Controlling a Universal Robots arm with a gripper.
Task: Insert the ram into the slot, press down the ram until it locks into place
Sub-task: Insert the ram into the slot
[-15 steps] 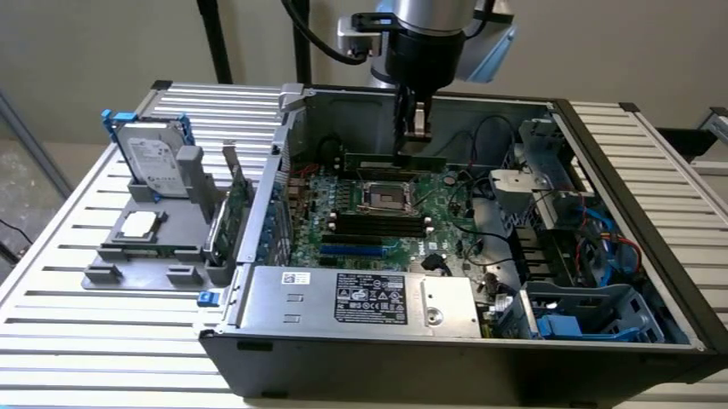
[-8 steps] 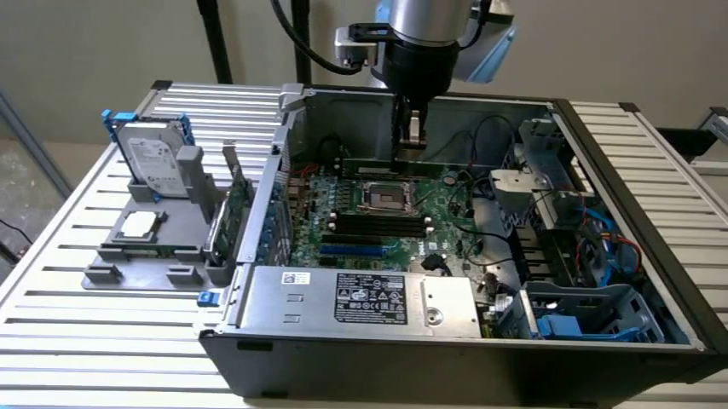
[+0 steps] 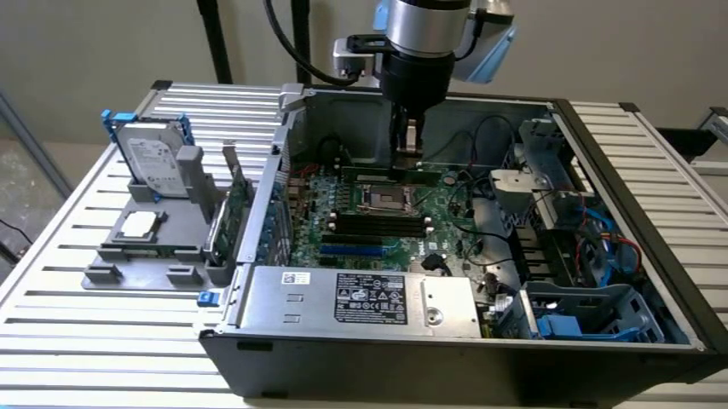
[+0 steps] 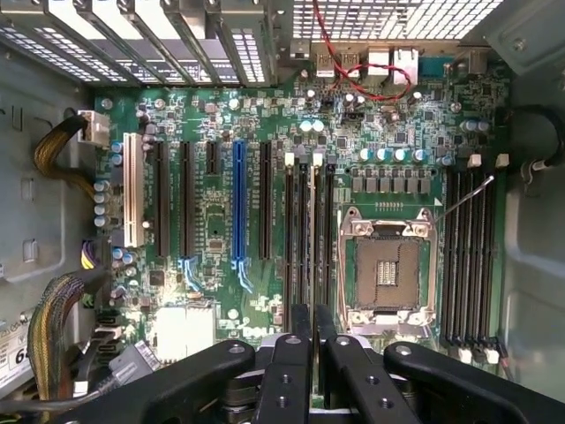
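In the exterior view my gripper (image 3: 407,162) reaches straight down into the open computer case. Its fingers are shut on the top edge of the ram (image 3: 381,176), a long green stick with dark chips that hangs upright and level just beyond the silver CPU socket (image 3: 379,200). The ram's lower edge is in the air above the black slots. In the wrist view the gripper (image 4: 313,331) has its black fingers (image 4: 298,353) pressed close together, directly over the bank of black slots (image 4: 315,230) beside the CPU socket (image 4: 388,269).
A second bank of black slots (image 4: 468,256) lies on the other side of the socket, and a blue slot (image 4: 238,203) among the expansion slots. The silver power supply (image 3: 353,294) and drive cage (image 3: 592,315) fill the case front. A grey holder with a hard drive (image 3: 153,162) stands outside.
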